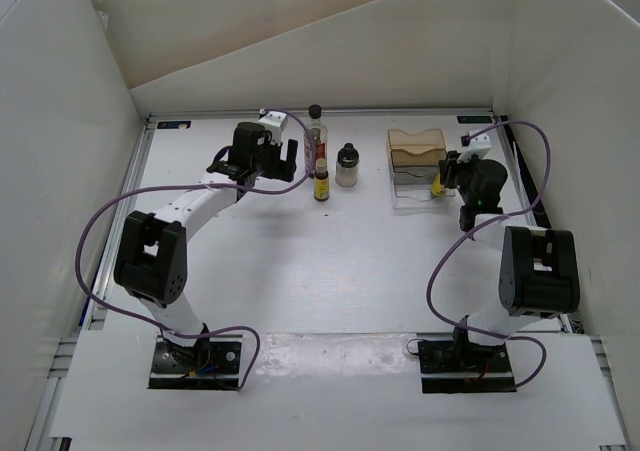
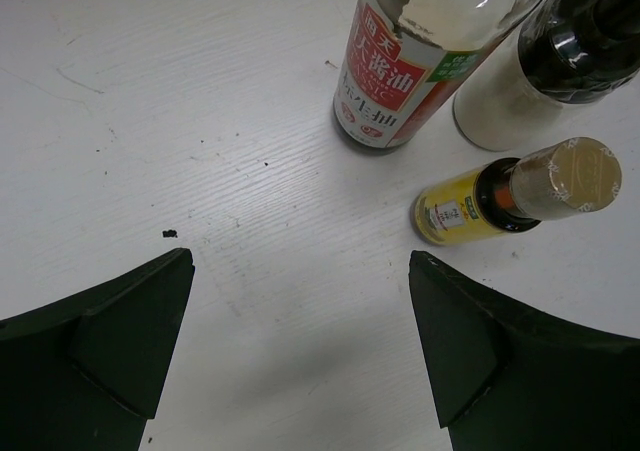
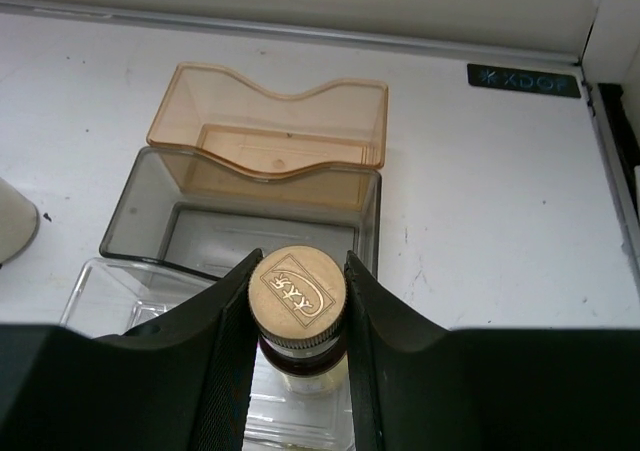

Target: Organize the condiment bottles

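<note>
A tall clear dark-red bottle (image 1: pixel 316 141) with a black cap stands at the back middle. A small yellow bottle (image 1: pixel 321 183) stands just in front of it, and a squat whitish jar (image 1: pixel 347 167) to its right. My left gripper (image 1: pixel 290 157) is open and empty just left of them. The left wrist view shows the tall bottle (image 2: pixel 400 71), the jar (image 2: pixel 510 91) and the yellow bottle (image 2: pixel 465 209) beyond my open fingers (image 2: pixel 300 301). My right gripper (image 3: pixel 298 271) is shut on the gold cap of a second small yellow bottle (image 3: pixel 296 296), held over the rack's clear front tier.
The stepped rack (image 1: pixel 417 149) stands at the back right, with a tan tier (image 3: pixel 270 121) behind, a grey tier (image 3: pixel 140 216) in the middle and a clear tier (image 3: pixel 95 291) in front. White walls enclose the table on three sides.
</note>
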`<act>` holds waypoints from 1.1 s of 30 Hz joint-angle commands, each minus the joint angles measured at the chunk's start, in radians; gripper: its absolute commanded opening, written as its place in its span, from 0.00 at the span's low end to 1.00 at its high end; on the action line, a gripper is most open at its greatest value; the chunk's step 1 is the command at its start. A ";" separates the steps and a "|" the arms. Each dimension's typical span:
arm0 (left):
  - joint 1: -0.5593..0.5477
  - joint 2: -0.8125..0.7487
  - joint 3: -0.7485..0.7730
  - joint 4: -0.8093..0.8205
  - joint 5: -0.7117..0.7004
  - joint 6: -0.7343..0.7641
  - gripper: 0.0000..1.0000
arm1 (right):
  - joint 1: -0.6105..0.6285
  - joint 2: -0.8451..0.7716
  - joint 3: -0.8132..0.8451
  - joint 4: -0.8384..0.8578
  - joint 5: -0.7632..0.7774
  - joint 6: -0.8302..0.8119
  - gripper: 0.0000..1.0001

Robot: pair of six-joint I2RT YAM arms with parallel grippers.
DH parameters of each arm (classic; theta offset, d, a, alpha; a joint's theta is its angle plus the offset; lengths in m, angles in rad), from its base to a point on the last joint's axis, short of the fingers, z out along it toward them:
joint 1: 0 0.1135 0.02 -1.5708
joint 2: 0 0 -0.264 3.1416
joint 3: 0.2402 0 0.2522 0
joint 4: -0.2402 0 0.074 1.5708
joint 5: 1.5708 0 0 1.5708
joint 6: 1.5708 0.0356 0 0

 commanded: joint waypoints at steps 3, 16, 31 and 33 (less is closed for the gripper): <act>-0.004 0.000 0.027 0.009 -0.006 0.011 1.00 | 0.003 0.026 -0.010 0.181 -0.024 0.020 0.00; -0.002 0.010 0.021 0.015 -0.009 0.007 1.00 | 0.030 0.043 -0.062 0.208 0.008 0.003 0.53; -0.002 0.000 0.012 0.018 -0.005 0.002 1.00 | 0.111 -0.037 -0.003 0.152 0.114 -0.125 0.76; -0.004 -0.006 0.011 0.020 -0.002 0.002 1.00 | 0.143 -0.075 0.010 0.139 0.123 -0.170 0.76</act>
